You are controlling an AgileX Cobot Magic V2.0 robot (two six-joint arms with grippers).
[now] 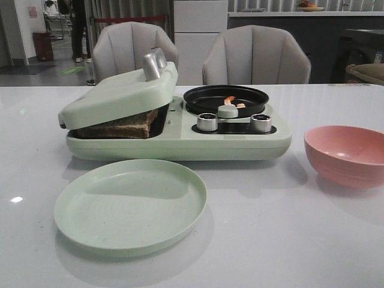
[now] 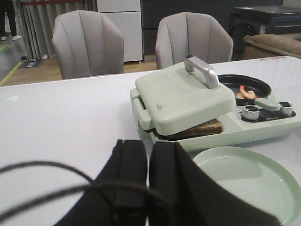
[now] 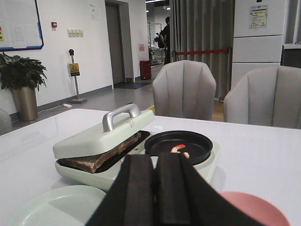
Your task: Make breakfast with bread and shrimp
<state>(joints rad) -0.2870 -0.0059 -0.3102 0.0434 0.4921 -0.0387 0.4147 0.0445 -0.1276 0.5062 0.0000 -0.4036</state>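
Observation:
The bread [image 1: 123, 126] lies in the pale green breakfast maker [image 1: 180, 141], its brown crust showing under the half-lowered lid [image 1: 120, 93]; the bread [image 2: 197, 129] [image 3: 101, 157] shows in both wrist views. Orange-pink shrimp [image 1: 230, 101] lie in the black round pan [image 1: 225, 97] on the maker's right side, shrimp [image 2: 247, 93] [image 3: 178, 148] also seen from the wrists. My left gripper [image 2: 148, 148] is shut with nothing in it, back from the maker's left corner. My right gripper [image 3: 155, 162] is shut and empty, in front of the pan. Neither arm shows in the front view.
An empty pale green plate [image 1: 129, 207] sits in front of the maker. A pink bowl [image 1: 347, 155] stands to the right. Two metal knobs [image 1: 207, 122] face the front. Two grey chairs [image 1: 135, 51] stand behind the white table [image 1: 288, 240].

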